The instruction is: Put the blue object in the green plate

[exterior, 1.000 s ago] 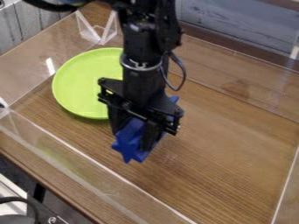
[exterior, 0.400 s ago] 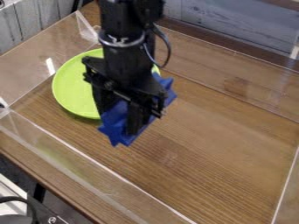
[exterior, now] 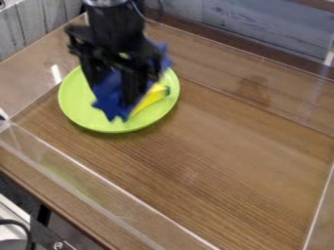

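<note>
Table (exterior: 248, 146): wood-grain surface enclosed by clear low walls; the right-hand and near areas carry nothing visible.

Green plate (exterior: 81, 109): rests flat on the table at the left. A yellow item (exterior: 159, 93) shows at the right inner part of the plate, beside the arm; its identity cannot be settled at this sharpness.

Arm and gripper (exterior: 117, 86): black, pointing downward, positioned directly above the plate.

Blue object (exterior: 112, 98): hangs between the fingers, long axis tilted and roughly upright, its lower end low over the plate's middle. Whether that end touches the plate cannot be told.

Risk assessment. The block is carried on end and at a slant; released from this attitude it would in my judgement topple, and could strike the yellow item or slide across the low rim onto the table. Lowering further before release would reduce that. A second concern: descent with the block vertical could press its end into the plate and tip or shift the plate, which appears light. The yellow item narrows the free landing area on the right side.

Claw state: partly closed, jaws clamped on the sides of the blue object, which fills the gap between them. No contact seen between the fingers and the plate or the yellow item
</note>
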Controlling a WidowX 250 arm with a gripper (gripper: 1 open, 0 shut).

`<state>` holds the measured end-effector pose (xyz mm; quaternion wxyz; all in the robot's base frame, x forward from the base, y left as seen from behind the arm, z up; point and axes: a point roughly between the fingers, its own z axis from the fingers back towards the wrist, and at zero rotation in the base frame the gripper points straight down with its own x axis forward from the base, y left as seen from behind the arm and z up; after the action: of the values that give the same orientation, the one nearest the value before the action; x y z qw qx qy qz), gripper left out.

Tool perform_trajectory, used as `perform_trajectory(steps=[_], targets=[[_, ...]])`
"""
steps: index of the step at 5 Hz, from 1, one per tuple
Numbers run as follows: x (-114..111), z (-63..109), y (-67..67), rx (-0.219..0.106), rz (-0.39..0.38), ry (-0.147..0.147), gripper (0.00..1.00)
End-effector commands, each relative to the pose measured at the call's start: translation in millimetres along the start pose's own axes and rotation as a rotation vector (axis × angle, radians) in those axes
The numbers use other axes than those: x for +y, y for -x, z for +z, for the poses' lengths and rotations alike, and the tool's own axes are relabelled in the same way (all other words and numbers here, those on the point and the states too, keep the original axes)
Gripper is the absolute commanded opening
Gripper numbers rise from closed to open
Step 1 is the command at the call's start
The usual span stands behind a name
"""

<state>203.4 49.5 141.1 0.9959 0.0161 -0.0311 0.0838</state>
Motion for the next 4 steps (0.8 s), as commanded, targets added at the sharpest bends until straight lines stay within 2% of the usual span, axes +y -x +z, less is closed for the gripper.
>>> perform_trajectory(steps=[1, 2, 4], targets=[[18, 20.6, -33.0, -0.063, 0.070, -0.013, 0.00], [31, 26.9, -52.7, -0.088, 0.111, -0.021, 0.00], [62, 10.4, -67.3, -0.114, 0.087, -0.026, 0.00]])
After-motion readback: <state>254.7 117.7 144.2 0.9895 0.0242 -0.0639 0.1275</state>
